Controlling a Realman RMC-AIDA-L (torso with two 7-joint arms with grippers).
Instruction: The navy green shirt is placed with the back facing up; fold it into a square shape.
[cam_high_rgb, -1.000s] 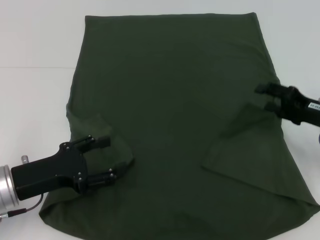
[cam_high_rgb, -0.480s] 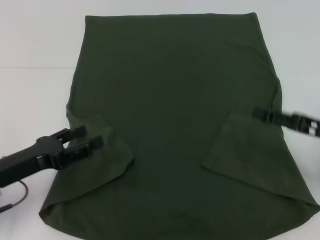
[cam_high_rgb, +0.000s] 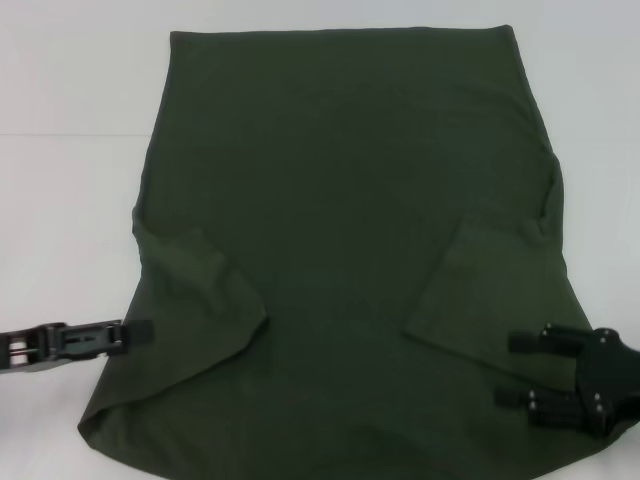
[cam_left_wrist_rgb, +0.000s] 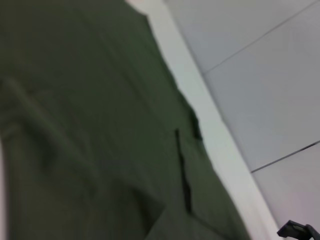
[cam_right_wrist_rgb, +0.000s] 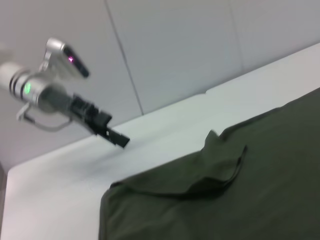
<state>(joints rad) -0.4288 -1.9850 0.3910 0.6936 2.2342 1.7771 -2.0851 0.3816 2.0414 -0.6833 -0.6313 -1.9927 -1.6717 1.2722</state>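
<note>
navy green shirt flat, sleeves folded in

Matte black left gripper with slim flat fingers and small pale screws, behind it a silver wrist with a green light and thin looped cable, and blocky black right gripper with two parallel fingers and screw-dotted plates.

A plain white table carries everything. The navy green shirt lies flat on it, spread from twelve o'clock down to six, both sleeves folded inward at about four and eight o'clock. Bare tabletop shows at three and nine.
</note>
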